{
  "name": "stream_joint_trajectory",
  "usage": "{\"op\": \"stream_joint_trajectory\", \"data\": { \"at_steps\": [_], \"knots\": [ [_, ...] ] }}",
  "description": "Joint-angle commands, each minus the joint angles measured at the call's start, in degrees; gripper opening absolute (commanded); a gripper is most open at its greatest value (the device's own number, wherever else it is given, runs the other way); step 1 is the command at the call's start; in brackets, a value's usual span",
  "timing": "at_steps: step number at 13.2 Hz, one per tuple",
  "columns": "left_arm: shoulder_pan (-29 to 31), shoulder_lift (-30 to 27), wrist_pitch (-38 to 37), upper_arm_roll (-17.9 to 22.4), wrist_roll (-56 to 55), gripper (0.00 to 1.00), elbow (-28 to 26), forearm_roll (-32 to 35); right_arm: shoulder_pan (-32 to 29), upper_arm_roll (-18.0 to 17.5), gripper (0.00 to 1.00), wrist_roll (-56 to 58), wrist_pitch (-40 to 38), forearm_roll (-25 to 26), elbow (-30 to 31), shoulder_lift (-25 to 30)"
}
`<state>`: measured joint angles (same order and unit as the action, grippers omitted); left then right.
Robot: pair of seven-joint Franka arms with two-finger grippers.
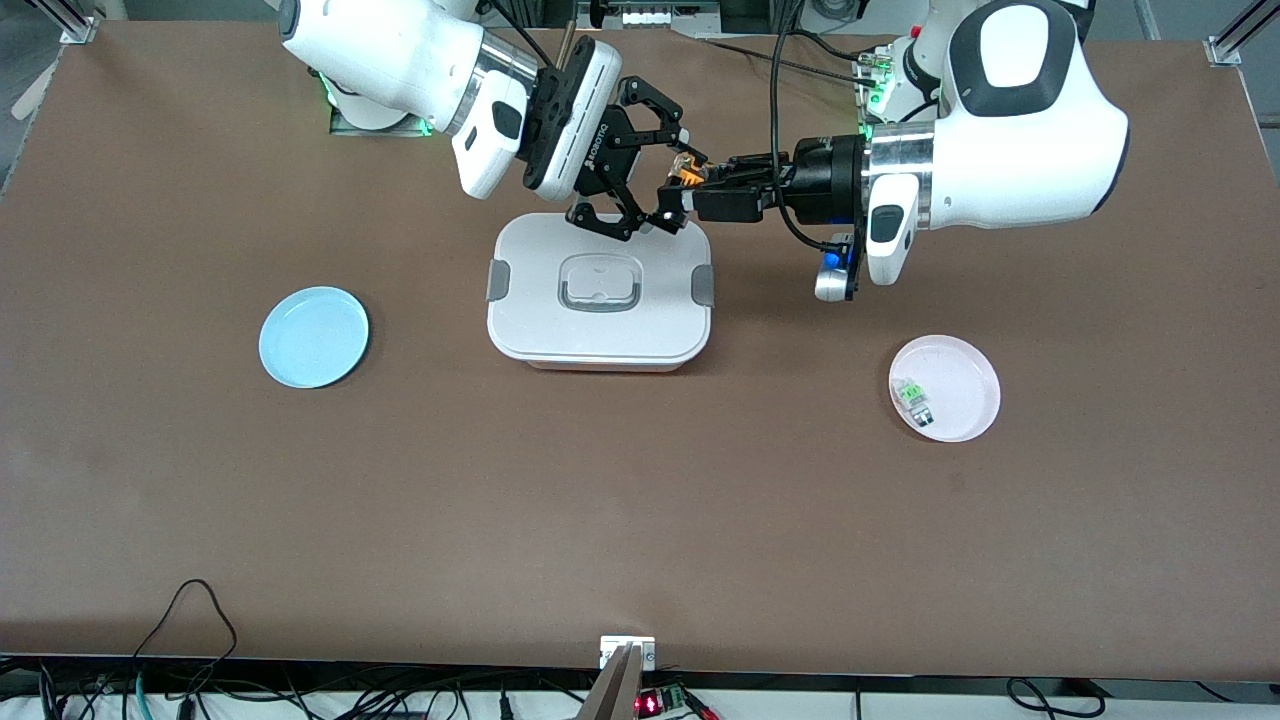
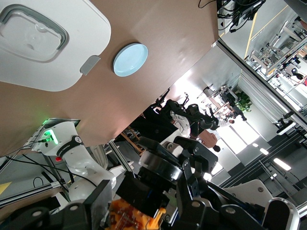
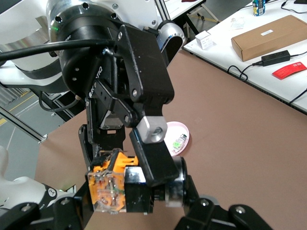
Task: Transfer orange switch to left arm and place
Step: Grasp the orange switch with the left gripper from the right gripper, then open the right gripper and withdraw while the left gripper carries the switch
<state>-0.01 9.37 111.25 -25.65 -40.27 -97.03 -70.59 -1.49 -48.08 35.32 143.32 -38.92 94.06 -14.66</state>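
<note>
Handover in progress, mid-air above box (image 1: 599, 300) edge nearest my bases. Orange switch (image 1: 686, 172) between both tools. My right tool (image 1: 668, 190) pinching switch tight. My left tool (image 1: 682, 178) fingers pressed onto switch too, as right wrist view shows. Judgement: next, right tool lets go and backs off; left carries switch clear of box. Box lid shut, contents hidden. Pink plate (image 1: 945, 388), toward left arm's end from box: small green-and-clear component (image 1: 914, 399). Blue plate (image 1: 313, 337), toward right arm's end: nothing in it.

A high front camera faces both robots; the wrist cameras (close-up) share the orange switch (image 3: 111, 184).
</note>
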Motion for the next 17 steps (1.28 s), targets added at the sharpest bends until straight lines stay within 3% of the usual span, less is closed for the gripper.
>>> {"op": "stream_joint_trajectory", "data": {
  "at_steps": [1,5,6,7,17],
  "knots": [
    [2.1,-1.6,-2.5,0.5,0.2,0.00,-2.1,-0.8,-0.9,-0.4,0.00,1.8,0.2,0.0,-0.1,0.6],
    [2.7,-1.7,-2.7,1.5,0.1,0.00,-2.0,-0.8,-0.9,-0.5,0.00,1.3,0.1,0.0,-0.3,0.7],
    [2.9,-1.7,-2.7,1.5,0.1,0.00,-2.0,-0.8,-0.9,-0.5,0.74,-0.1,-0.2,0.0,-0.3,0.6],
    [2.9,-1.7,-2.7,1.5,0.0,0.00,-2.0,-0.7,-0.9,-0.5,1.00,-1.8,-0.3,0.0,-0.4,0.7],
    [3.7,-1.6,-7.4,5.1,0.2,0.00,-2.0,-0.2,-0.9,-0.4,1.00,-2.9,-0.4,0.0,-0.4,0.7]
  ]
}}
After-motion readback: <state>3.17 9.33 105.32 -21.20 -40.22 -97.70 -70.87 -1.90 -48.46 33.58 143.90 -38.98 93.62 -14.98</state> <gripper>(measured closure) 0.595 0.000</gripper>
